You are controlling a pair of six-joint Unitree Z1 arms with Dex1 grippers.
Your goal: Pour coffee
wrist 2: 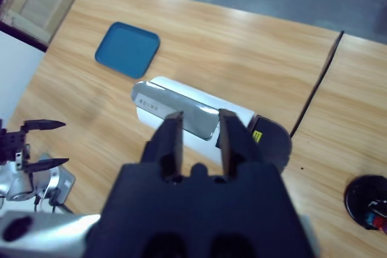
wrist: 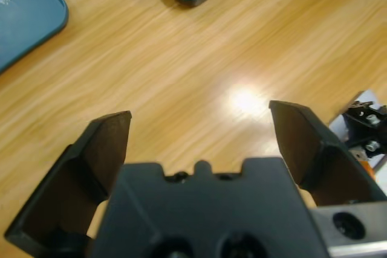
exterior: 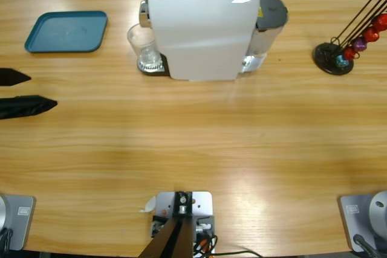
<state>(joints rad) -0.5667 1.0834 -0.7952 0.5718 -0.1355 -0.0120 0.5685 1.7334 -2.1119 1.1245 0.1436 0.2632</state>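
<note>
Below the right pincer — jaws slightly parted, empty — sits the coffee machine; left pincer wide open.

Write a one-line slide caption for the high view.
White coffee machine with an empty glass under its spout, blue tray at left, capsule rack at right, open left gripper at the edge.

Empty glass stands under white coffee machine

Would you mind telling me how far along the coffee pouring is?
Done: a clear glass cup stands on the white coffee machine's drip tray. In hand: nothing; the left end effector is open above bare table, the right end effector hovers over the machine. Left: brewing; the cup looks empty.
</note>
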